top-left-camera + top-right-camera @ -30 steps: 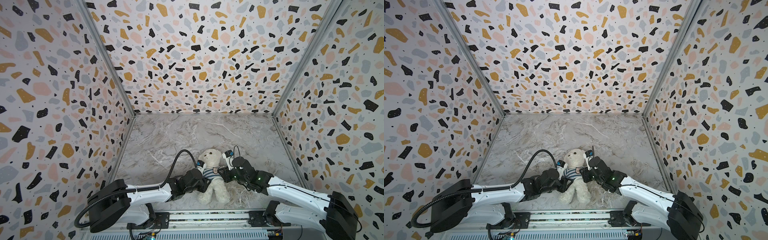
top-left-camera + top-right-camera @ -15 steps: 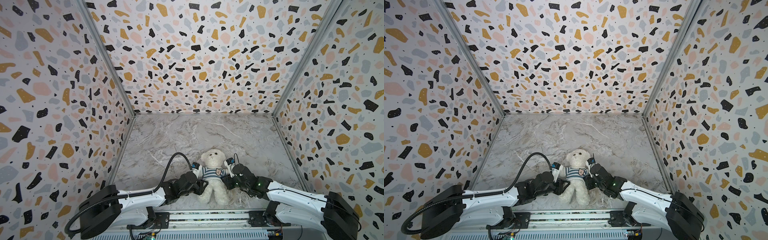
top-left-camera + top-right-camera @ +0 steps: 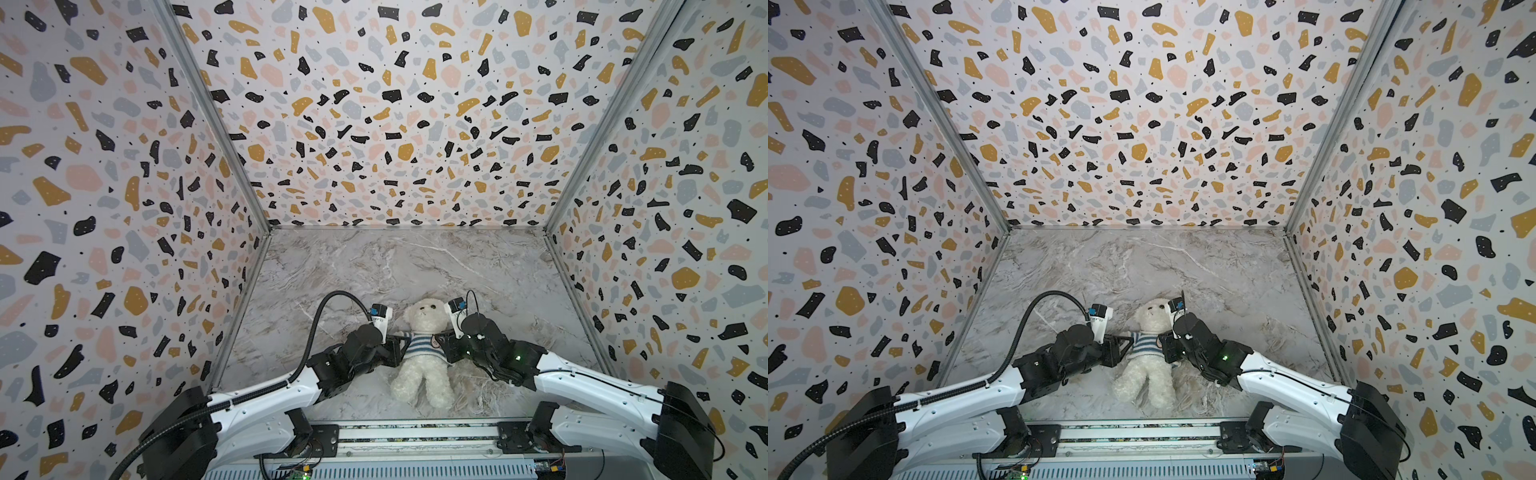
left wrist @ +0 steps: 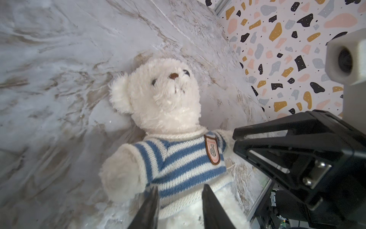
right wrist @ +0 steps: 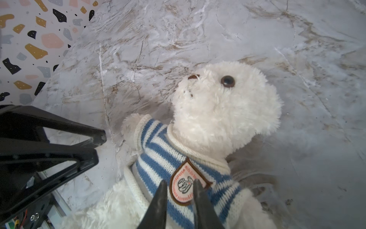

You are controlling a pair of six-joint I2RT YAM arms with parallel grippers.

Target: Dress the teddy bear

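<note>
Room at the back, a crowd at the front edge

The teddy bear (image 3: 423,372) lies by the middle of the front edge of the marble tabletop (image 3: 415,262), with the left gripper (image 3: 400,348) just beside one flank and the right gripper (image 3: 447,348) at the other, blocking both sides. Beyond its head the surface runs free to both back corners, hemmed by terrazzo walls (image 3: 395,124).

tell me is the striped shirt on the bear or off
On. The striped shirt wraps the bear's chest, collar under the chin, and an arm pokes out of its sleeve.
</note>
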